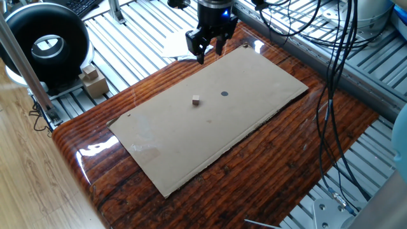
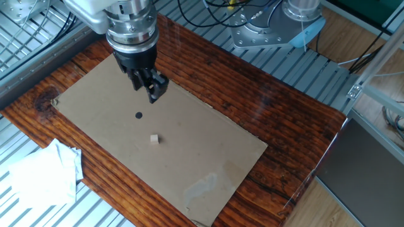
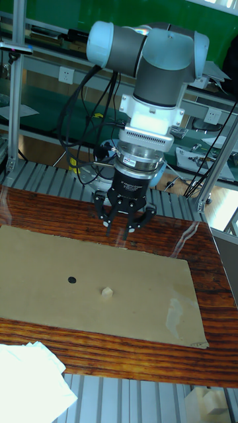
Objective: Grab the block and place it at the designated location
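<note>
The block (image 1: 196, 99) (image 2: 154, 139) (image 3: 106, 290) is a tiny tan cube lying alone on the flat cardboard sheet (image 1: 191, 146). A short way beside it on the same sheet is the designated location (image 1: 224, 94) (image 2: 139, 115) (image 3: 71, 279), a small dark dot. My gripper (image 1: 208, 52) (image 2: 153, 93) (image 3: 119, 230) hangs above the sheet's far edge, pointing down, well away from both. It is still closing and nothing sits between its fingers.
The sheet lies on a glossy dark wood tabletop (image 1: 267, 165). White crumpled paper (image 2: 44, 173) lies off the table's side. A black round device (image 1: 48, 38) and small cardboard boxes (image 1: 94, 79) stand on the slatted frame. Cables (image 1: 337, 70) hang at the right.
</note>
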{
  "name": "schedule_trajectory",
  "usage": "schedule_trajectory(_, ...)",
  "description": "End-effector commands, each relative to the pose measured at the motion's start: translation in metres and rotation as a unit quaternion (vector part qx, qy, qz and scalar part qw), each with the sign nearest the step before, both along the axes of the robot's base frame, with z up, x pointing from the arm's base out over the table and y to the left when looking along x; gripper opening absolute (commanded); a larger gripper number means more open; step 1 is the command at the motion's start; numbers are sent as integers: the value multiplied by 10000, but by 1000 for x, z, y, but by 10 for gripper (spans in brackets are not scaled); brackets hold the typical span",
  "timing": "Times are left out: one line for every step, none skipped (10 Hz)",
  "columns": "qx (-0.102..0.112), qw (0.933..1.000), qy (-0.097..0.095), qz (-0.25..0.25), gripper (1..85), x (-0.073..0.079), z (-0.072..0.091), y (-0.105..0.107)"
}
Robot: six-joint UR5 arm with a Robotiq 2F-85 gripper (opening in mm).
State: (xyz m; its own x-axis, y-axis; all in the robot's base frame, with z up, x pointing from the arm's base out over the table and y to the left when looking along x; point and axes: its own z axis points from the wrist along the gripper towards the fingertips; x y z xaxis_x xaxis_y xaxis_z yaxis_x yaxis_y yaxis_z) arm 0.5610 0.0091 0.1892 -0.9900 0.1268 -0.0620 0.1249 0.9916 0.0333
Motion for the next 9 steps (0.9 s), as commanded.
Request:
schedule_trajectory(106,9995,-136,-266,10,7,1,5)
schedule_trajectory(106,9995,-136,-266,10,8,1,5)
schedule_trajectory(129,9995,-97,-280,10,6,0,6)
schedule_trajectory(295,9991,55,-299,10,-1,-5,15)
schedule_trajectory(264,9993,6,-262,10,2,-6,14)
schedule_trajectory(241,9994,-111,-236,10,8,-6,13)
schedule_trajectory(240,9992,-266,-188,10,16,-7,14)
schedule_trajectory(169,9991,-360,-151,10,21,-12,12)
schedule_trajectory(176,9989,-424,-78,10,25,-16,15)
